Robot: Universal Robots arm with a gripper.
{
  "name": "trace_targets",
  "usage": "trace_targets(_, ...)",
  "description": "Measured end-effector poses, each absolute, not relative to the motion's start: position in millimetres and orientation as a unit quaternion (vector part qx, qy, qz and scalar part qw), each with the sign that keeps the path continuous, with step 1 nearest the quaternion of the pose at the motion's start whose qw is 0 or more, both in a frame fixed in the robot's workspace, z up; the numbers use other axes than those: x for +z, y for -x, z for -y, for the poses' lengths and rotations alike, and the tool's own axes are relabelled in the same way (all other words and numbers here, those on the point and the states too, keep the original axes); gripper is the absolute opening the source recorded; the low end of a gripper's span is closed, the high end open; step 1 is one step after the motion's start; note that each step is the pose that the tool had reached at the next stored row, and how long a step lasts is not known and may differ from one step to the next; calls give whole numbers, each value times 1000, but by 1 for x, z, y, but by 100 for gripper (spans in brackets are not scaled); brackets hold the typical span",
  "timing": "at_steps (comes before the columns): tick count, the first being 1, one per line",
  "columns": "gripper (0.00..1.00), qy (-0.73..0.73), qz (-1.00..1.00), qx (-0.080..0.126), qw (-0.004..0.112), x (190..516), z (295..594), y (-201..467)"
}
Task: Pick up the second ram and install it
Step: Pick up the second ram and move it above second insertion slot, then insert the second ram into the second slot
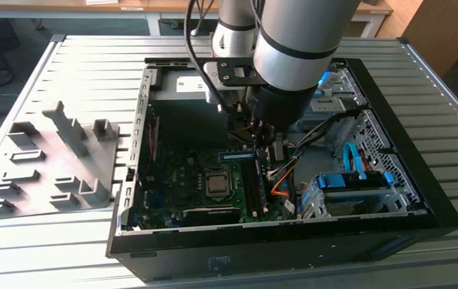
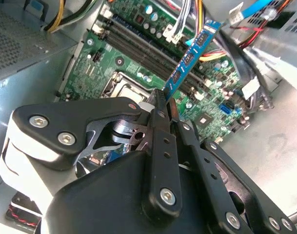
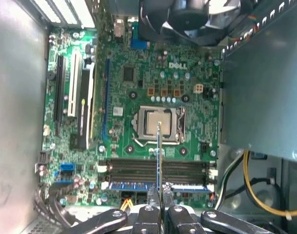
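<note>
Second ram (image 2: 189, 59) clamped in the tool (image 2: 166, 100) over the motherboard (image 3: 124, 95), case (image 1: 293, 244) on slatted table (image 1: 92, 60).

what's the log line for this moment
gripper shut on second ram | ram over motherboard inside case | not seated in memory slots

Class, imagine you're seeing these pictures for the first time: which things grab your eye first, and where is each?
The big silver arm above the open black computer case dominates the exterior view. In the second wrist view, the black pincer is clamped on the second ram, a blue strip held over the green motherboard.
</note>
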State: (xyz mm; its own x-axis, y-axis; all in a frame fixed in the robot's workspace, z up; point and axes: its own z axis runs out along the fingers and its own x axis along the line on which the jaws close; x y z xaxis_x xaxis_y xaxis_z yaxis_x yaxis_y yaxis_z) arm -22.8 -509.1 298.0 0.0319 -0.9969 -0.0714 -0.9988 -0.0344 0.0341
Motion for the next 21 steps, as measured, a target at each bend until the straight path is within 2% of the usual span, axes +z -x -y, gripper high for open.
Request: trace_targets(21, 14, 717, -696, 38, 13, 296, 509, 32)
